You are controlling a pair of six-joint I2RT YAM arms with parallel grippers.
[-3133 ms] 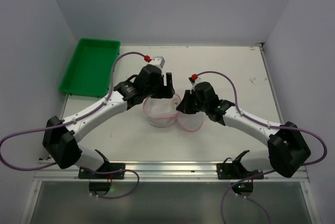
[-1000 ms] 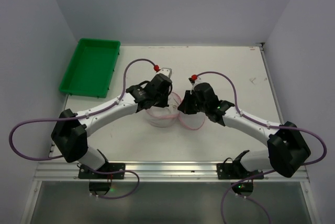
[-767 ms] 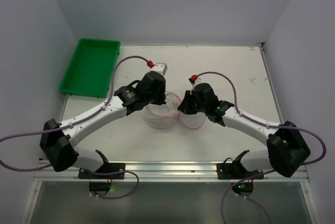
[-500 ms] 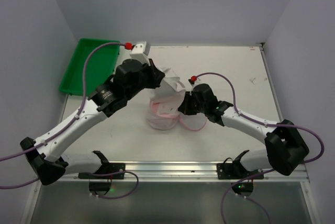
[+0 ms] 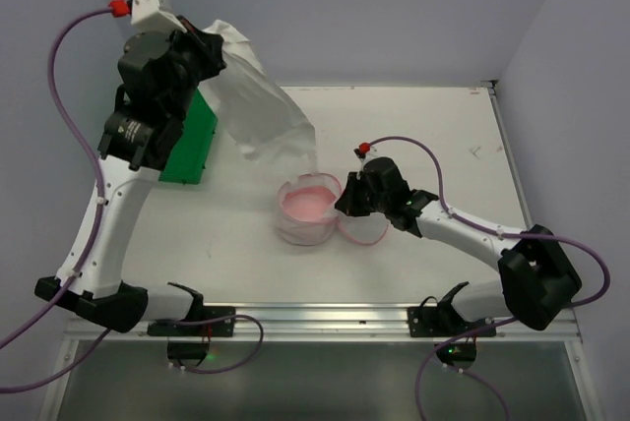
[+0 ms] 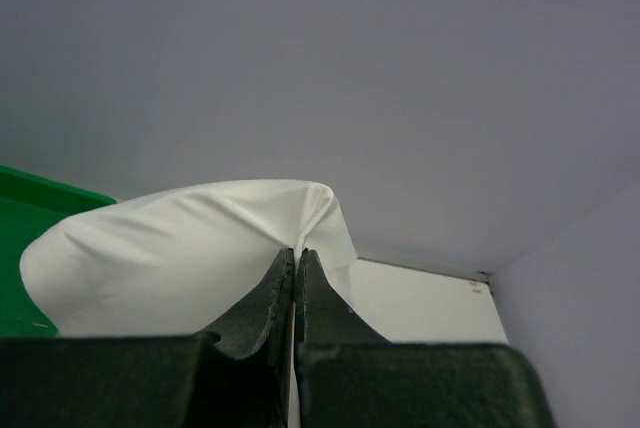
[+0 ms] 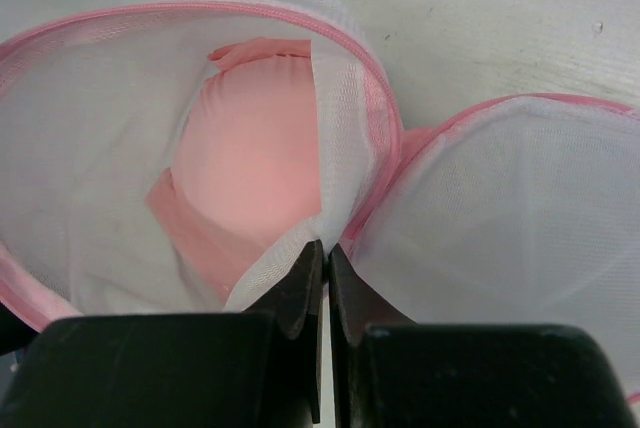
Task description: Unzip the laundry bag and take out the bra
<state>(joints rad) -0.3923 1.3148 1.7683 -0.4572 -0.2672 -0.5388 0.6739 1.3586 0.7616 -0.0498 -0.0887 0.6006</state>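
Lifted high since half a second ago, the left gripper (image 5: 202, 47) now hangs above the green tray (image 5: 195, 141). Its jaws are pressed together on a white cloth (image 5: 261, 106) that trails down toward the laundry bag (image 5: 295, 229) at mid-table. The bag lies unzipped, and a pink padded piece (image 7: 255, 158), probably the bra, remains inside. On the right, the right gripper (image 7: 323, 248) is clamped on the bag's mesh rim.
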